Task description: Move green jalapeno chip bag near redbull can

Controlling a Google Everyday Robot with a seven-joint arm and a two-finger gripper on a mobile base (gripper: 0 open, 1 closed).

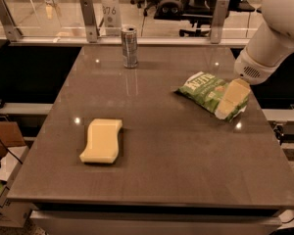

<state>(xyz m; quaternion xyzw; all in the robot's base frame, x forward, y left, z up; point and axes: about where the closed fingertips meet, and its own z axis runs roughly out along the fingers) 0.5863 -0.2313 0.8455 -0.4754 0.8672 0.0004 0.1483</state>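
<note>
The green jalapeno chip bag lies on the right side of the grey table. The redbull can stands upright near the table's far edge, left of centre and well apart from the bag. My gripper comes down from the white arm at the upper right and sits on the bag's right end, covering that end.
A pale yellow sponge block lies on the front left part of the table. A glass railing with metal posts runs behind the far edge. Boxes and cables sit on the floor at the left.
</note>
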